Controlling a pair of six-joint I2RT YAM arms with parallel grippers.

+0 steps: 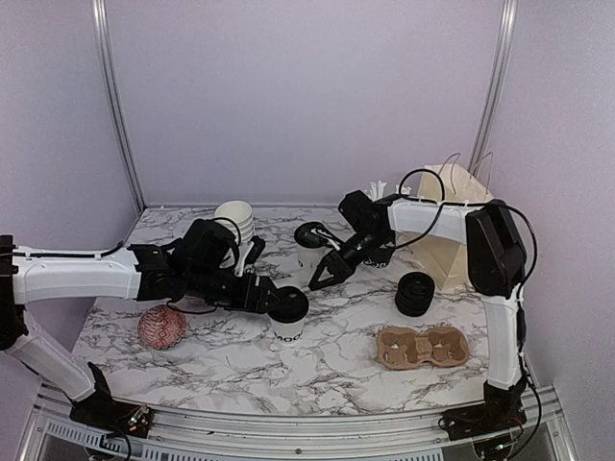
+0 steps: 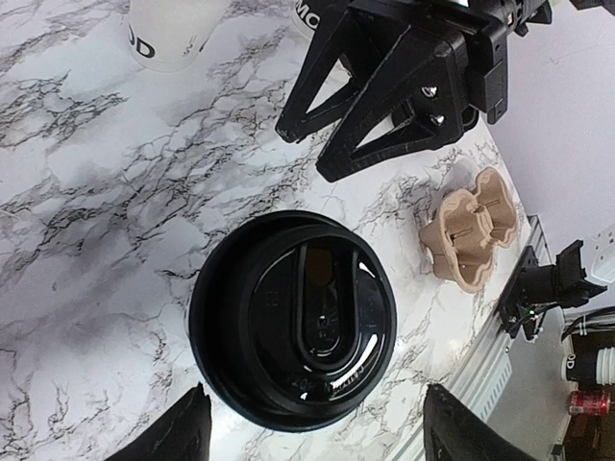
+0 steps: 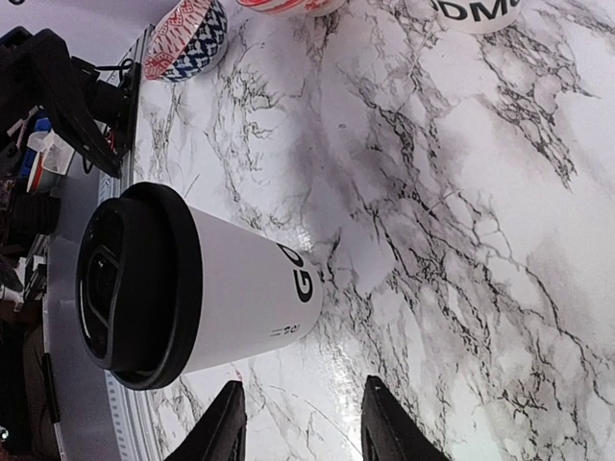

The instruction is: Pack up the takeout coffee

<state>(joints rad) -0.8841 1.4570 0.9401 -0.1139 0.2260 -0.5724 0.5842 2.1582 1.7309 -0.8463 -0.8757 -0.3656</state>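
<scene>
A: From above, where do we stand?
B: Our left gripper (image 1: 261, 296) sits just beside the near coffee cup (image 1: 288, 310), which is lidded and upright on the marble table (image 1: 336, 384). Our right gripper (image 1: 323, 273) hangs between it and the far coffee cup (image 1: 309, 248). The cup carrier (image 1: 423, 346) lies well apart to the right, with the paper bag (image 1: 452, 240) behind it.
A: And our left wrist?
B: We look down onto the black lid (image 2: 293, 331). Our fingers (image 2: 187, 432) stand apart, flanking its near edge, touching nothing we can see.
A: Right wrist?
B: Its jaws are apart too, empty, aimed at the same cup's side.
A: So we seem about to grasp it. How do we do that well?
B: We'd say drop below the lid rim and centre the cup wall between our fingers. Then close gently so the paper doesn't crush, and keep our right arm clear of the lift.
</scene>
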